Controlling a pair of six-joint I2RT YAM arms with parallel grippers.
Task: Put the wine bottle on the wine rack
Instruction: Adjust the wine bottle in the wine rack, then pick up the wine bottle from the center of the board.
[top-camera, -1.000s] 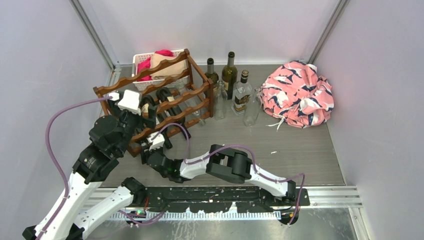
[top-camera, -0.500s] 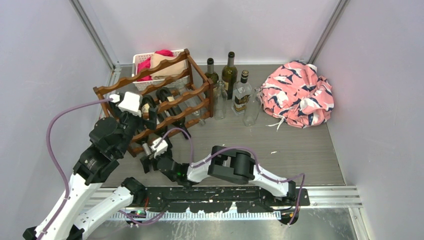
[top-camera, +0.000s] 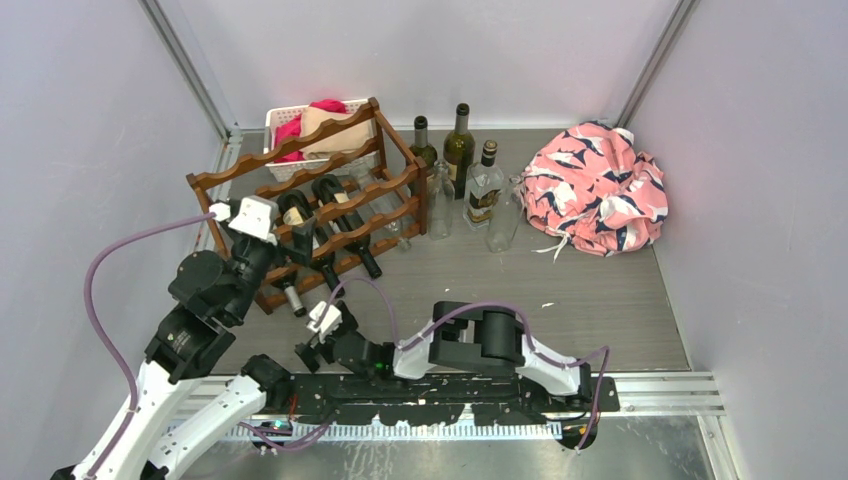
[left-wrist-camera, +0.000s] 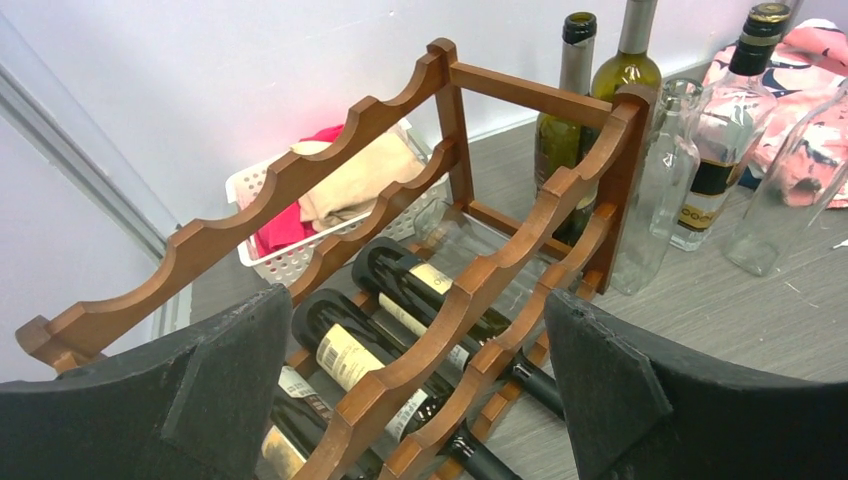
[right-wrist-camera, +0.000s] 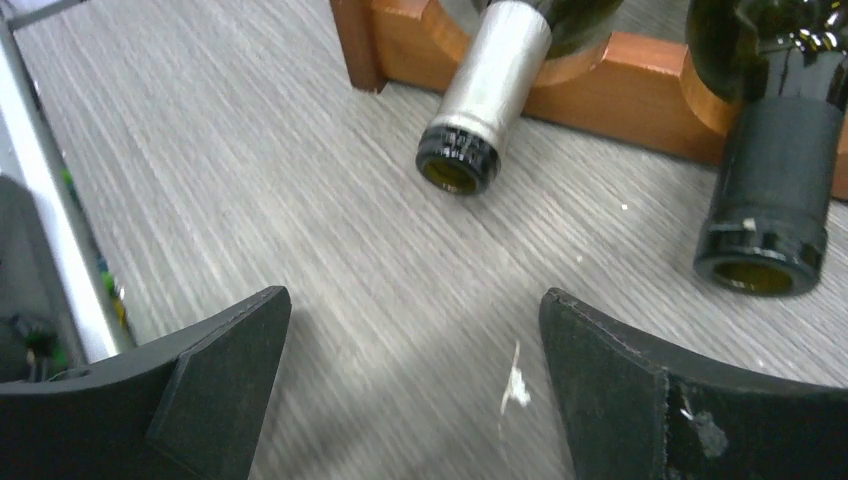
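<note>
Mind the wine bottle (right-wrist-camera: 490, 80) just ahead of your right gripper (right-wrist-camera: 412, 340). It lies in the lowest tier of the wine rack (right-wrist-camera: 620, 65), its silver neck jutting past the rail toward the fingers, so a forward or sideways swing could clip the neck and roll it from its cradle. That gripper is spread wide, holding and touching nothing. The left gripper (left-wrist-camera: 415, 330), with the rack below and ahead, is equally spread and empty.

The light is bright, soft and even, coming from above, and shadows on the grey table (top-camera: 600, 290) are faint. The top view is sharp, and so is the left wrist view across the wine rack (left-wrist-camera: 480, 280), with small glare on a clear glass bottle (left-wrist-camera: 655, 200). In the right wrist view the silver-necked wine bottle (right-wrist-camera: 490, 80) and the table look slightly smeared.
</note>
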